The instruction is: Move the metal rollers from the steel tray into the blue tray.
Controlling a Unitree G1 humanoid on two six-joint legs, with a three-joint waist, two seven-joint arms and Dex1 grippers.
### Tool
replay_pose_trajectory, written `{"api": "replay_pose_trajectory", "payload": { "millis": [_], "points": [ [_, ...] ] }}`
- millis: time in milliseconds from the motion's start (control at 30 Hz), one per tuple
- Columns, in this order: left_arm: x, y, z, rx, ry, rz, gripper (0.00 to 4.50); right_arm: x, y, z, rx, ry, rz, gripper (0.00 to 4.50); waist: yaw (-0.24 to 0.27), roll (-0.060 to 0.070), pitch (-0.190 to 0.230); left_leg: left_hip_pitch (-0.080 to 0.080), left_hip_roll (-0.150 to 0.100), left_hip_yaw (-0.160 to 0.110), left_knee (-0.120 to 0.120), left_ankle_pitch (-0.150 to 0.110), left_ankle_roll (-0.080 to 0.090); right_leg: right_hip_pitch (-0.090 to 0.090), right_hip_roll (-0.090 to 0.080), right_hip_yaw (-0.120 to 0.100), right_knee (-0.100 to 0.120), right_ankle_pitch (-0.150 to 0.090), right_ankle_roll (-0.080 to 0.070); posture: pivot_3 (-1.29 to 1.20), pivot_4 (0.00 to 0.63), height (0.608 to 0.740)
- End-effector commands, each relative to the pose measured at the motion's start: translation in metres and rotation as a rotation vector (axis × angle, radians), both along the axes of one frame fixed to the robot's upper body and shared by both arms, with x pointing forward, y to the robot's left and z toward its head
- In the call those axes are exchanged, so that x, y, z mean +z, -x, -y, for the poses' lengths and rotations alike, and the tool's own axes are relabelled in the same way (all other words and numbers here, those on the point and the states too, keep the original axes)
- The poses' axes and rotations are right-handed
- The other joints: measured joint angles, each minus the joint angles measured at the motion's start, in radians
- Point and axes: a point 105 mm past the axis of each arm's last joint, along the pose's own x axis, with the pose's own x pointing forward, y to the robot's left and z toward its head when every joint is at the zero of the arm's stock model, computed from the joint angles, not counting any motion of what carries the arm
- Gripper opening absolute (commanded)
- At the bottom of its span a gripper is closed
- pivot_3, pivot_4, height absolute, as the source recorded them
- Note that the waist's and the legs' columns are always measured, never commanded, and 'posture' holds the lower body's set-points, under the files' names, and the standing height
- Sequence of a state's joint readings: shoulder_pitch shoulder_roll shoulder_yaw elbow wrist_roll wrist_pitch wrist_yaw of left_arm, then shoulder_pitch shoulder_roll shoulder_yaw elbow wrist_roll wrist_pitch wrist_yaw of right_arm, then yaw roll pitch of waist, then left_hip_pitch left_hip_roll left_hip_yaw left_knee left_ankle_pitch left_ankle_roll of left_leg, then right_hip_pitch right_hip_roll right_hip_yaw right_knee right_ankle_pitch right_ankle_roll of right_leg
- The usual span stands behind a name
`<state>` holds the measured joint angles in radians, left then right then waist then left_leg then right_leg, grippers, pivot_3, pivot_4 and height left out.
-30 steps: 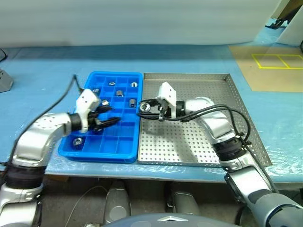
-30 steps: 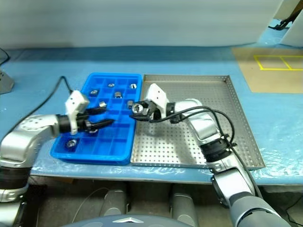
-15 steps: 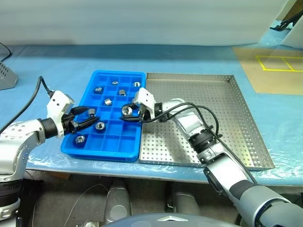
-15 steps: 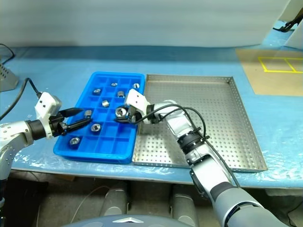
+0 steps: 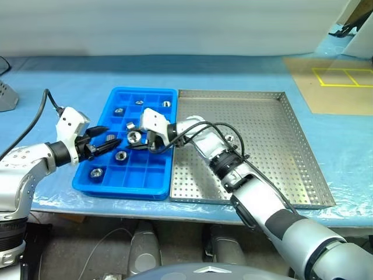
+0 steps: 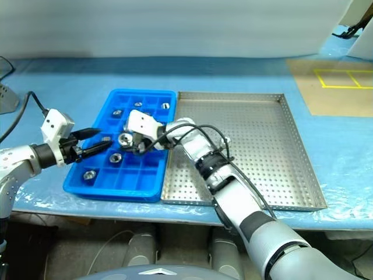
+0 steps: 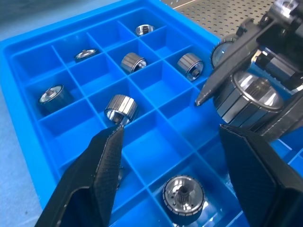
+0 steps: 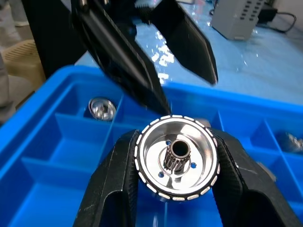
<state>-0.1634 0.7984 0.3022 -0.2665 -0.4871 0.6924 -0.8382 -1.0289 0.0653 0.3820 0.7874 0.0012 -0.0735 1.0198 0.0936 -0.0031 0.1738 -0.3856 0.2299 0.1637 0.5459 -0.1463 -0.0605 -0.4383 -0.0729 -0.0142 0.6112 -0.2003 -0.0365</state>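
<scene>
The blue tray (image 5: 140,91) lies left of the steel tray (image 5: 262,134), rim against rim. My right gripper (image 5: 135,142) reaches across over the blue tray's middle, shut on a shiny metal roller (image 8: 176,158) with a toothed centre hub. My left gripper (image 5: 108,140) hovers open over the tray's left part, its fingertips (image 7: 116,135) close to that held roller (image 7: 251,94) without touching it. Several metal rollers (image 7: 120,108) sit singly in the tray's compartments, one (image 5: 121,156) just below the grippers. The steel tray's perforated floor shows a roller beside my right arm.
The trays rest on a table under a blue cover, near its front edge. A grey box (image 5: 6,96) stands at the far left, and a black cable (image 5: 44,105) trails from my left arm. Yellow tape marks (image 5: 344,76) lie at the far right.
My right gripper has carried the roller leftward from the trays' shared edge to over the blue tray's middle. My left gripper has drawn back slightly to the left and stayed open.
</scene>
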Motion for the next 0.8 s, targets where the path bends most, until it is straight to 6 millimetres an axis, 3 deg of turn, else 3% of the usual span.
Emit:
{"api": "replay_pose_trajectory", "payload": {
  "millis": [33, 333, 500, 600, 800],
  "points": [
    [0.011, -0.001, 0.003, -0.020, -0.016, 0.041, 3.38, 0.028, -0.007, 0.000, 0.013, -0.053, 0.068, 1.67, 0.006, 0.000, 0.000, 0.000, 0.000, 0.000, 0.000, 0.000, 0.000, 0.000, 0.000, -0.001, 0.000, 0.000, 0.000, 0.18, 0.150, 0.740],
    [0.010, 0.000, 0.005, -0.013, 0.003, 0.044, 3.38, 0.016, -0.043, 0.020, -0.151, 0.018, 0.051, 1.67, 0.005, 0.000, 0.000, 0.000, 0.002, -0.002, 0.001, 0.001, -0.001, 0.002, 0.000, -0.005, 0.002, -0.001, -0.003, 0.18, 0.150, 0.740],
    [0.013, -0.005, -0.002, 0.031, 0.012, 0.082, 3.38, 0.015, -0.046, 0.012, -0.202, -0.009, 0.064, 1.67, 0.000, 0.000, 0.000, -0.001, 0.004, -0.002, 0.001, 0.001, -0.002, 0.000, 0.001, -0.006, 0.005, -0.004, -0.006, 0.18, 0.150, 0.740],
    [0.016, -0.009, -0.020, 0.083, -0.009, 0.120, 3.38, 0.021, -0.049, 0.008, -0.237, -0.034, 0.070, 1.67, 0.001, 0.000, 0.000, -0.001, 0.006, -0.002, 0.001, 0.002, -0.004, -0.001, 0.003, -0.007, 0.007, -0.005, -0.008, 0.18, 0.150, 0.740],
    [0.027, 0.009, -0.039, 0.061, -0.005, 0.085, 3.38, 0.024, -0.040, 0.001, -0.163, -0.040, 0.064, 1.67, 0.003, -0.001, 0.000, -0.001, 0.009, -0.004, 0.001, 0.003, -0.006, -0.001, 0.006, -0.009, 0.010, -0.006, -0.010, 0.18, 0.150, 0.740]
  ]
}}
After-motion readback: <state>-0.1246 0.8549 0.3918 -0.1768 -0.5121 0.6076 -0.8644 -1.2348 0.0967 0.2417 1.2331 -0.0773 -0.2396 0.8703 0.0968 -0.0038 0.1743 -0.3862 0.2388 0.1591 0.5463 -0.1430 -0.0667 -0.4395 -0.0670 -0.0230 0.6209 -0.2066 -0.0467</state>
